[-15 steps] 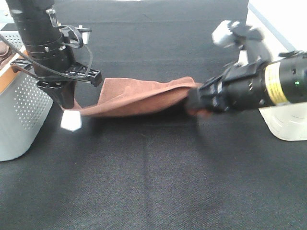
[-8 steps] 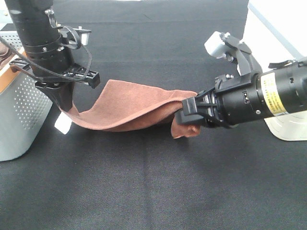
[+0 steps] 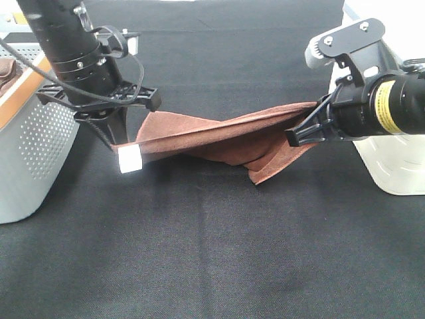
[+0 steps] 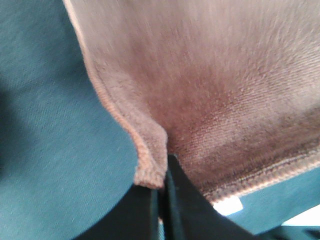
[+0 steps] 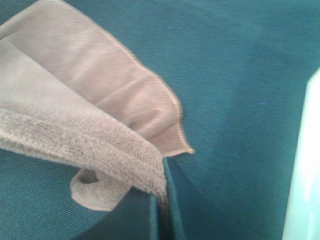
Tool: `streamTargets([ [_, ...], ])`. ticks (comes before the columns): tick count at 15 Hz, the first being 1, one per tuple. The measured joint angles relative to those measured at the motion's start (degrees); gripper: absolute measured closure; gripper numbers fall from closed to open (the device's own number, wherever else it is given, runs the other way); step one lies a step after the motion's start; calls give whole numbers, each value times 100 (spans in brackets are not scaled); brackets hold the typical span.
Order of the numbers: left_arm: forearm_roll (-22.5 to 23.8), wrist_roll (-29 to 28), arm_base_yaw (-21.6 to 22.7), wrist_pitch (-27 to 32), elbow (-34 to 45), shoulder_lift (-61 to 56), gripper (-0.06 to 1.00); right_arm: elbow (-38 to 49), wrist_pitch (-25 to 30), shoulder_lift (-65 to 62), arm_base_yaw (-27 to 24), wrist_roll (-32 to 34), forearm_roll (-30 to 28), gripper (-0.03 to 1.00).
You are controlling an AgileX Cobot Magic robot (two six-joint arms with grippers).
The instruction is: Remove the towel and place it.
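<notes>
The left hand [image 3: 118, 141] has its two fingers [image 4: 187, 210] pressed together on one corner of the towel [image 3: 212, 136]. The small white tag [image 3: 130, 159] hangs just below this corner. The right hand [image 3: 297, 136] pinches the opposite end of the towel in the same way, and the right wrist view shows a thick fold of the cloth squeezed between its fingers [image 5: 140, 220]. The rust-brown towel is stretched between the two hands over the black worktop [image 3: 212, 259]. It forms one continuous folded band, and one free corner hangs down below the right hand. I cannot tell if this corner touches the worktop. A white perforated basket [image 3: 33, 153] with an orange-brown rim stands just beside the left arm, and a darker brown cloth [image 3: 5, 66] lies inside it. A white container [image 3: 392, 169] stands at the right edge, behind the right arm.
</notes>
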Motion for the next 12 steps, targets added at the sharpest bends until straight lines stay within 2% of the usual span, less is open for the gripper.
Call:
streamTargets([
  [2,-166,0,0,-11,0,-6,94,0,264,0,34,-877,974,97],
  [4,-476,0,-23,-57,0,-80,94,-34,854,0,46,-2555,2257,97],
  [5,-556,0,-52,-86,-6,-120,94,-201,1134,0,46,-3690,3489,97],
  [6,-556,0,-52,-86,-6,-120,94,-201,1134,0,46,-3690,3489,97],
  [8,-464,6,-52,-69,-6,-132,94,-441,1409,0,46,-5208,5541,97],
  [11,-241,11,-52,63,-6,-132,94,-613,2447,-11,29,-7523,8634,97],
  [12,-132,17,-34,166,0,-132,94,-642,2722,-34,11,-8228,9448,97],
])
